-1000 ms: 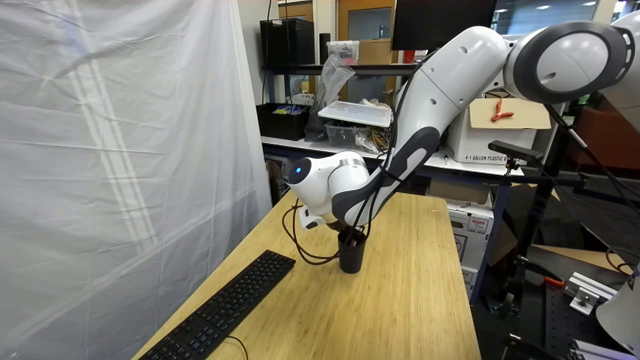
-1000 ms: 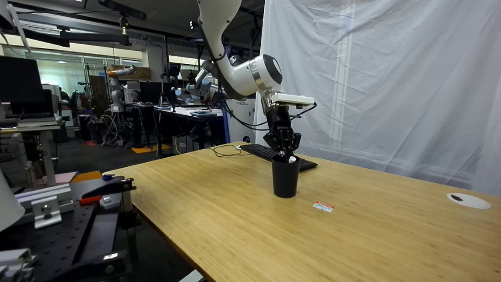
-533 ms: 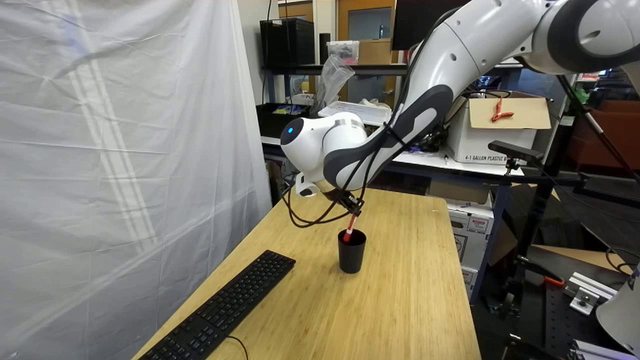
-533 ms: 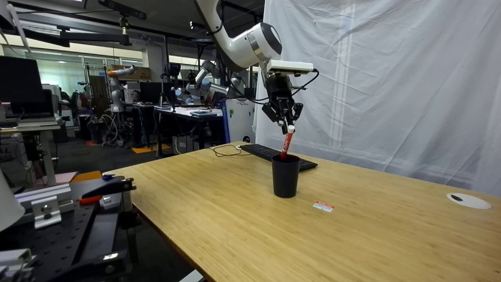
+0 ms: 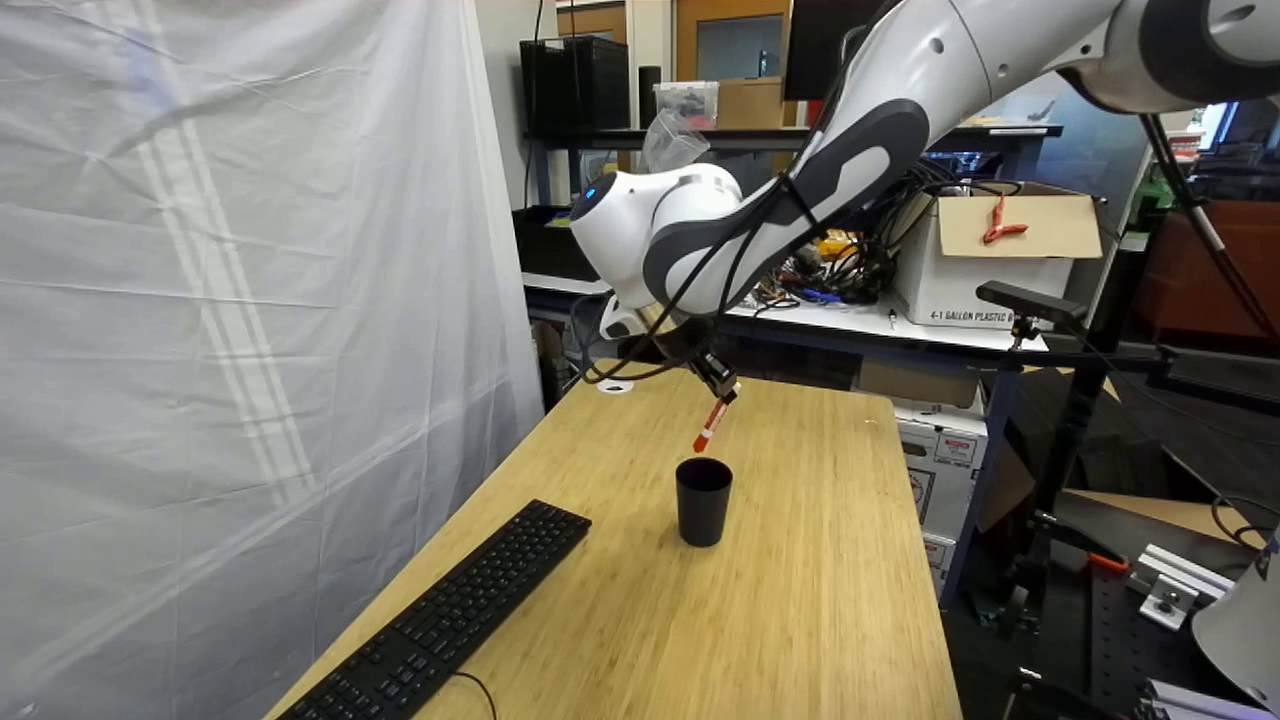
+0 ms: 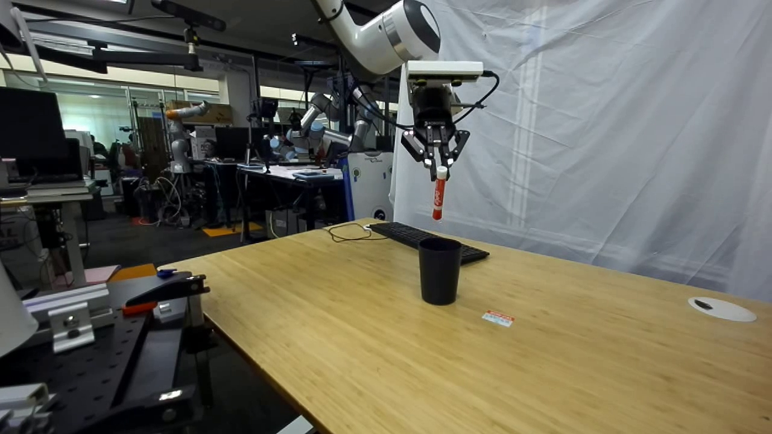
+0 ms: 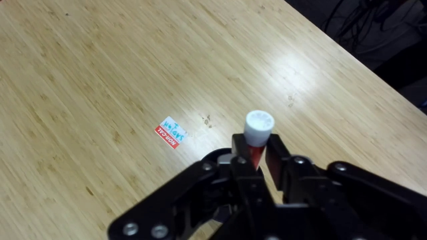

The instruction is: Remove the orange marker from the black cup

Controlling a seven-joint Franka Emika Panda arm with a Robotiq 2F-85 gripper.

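- Holding the orange marker (image 6: 438,199) in the air over the black cup (image 6: 439,274), that's where we're at: in both exterior views its red tip hangs just above the rim, not touching it.
- Our end effector (image 7: 257,146) is closed down to the marker's own width, one finger on each side, gripping it up near the white end. The rest pokes out below at a slant.
- The cup stands upright on the counter (image 6: 573,367), with a small sticker (image 6: 499,317) near it and the keyboard (image 5: 440,622) off to one side. We can't really tell if anything sits inside.
- Step-wise, we'd call this the tail end of the pull-out: the marker looks fully out, so the "remove" bit is basically done. What's left, we reckon, is setting it down.
- Next move, in our opinion: shift sideways before any lowering. The tip looks lined up with the cup's mouth, so going straight down probably just dunks it in there or clips the rim.
- After that we'd come down slowly beside the cup. The tip likely touches first, and with a grip that high the marker may pivot, so we'd tilt it flatter before letting go. It looks round too, so it could roll a bit.
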